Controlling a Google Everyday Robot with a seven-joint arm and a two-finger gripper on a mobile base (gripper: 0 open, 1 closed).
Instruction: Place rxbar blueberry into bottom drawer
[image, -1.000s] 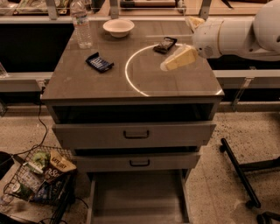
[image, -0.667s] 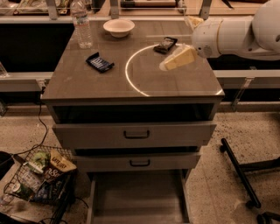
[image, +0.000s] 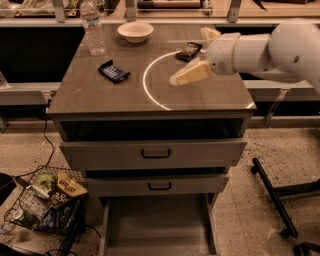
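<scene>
The rxbar blueberry, a dark blue wrapper with white lettering, lies flat on the left part of the grey cabinet top. My gripper comes in from the right on a white arm and hovers over the right half of the top, well to the right of the bar. It is open and empty, with one cream finger pointing left and the other finger behind it. The bottom drawer is pulled out at floor level, its grey floor bare.
A dark brown bar lies just behind the gripper. A white bowl and a water bottle stand at the back of the top. A wire basket of snacks sits on the floor left; a black chair base stands right.
My gripper has moved a little to the left over the cabinet top, toward the middle. The bars, bowl, bottle and drawer have not moved.
</scene>
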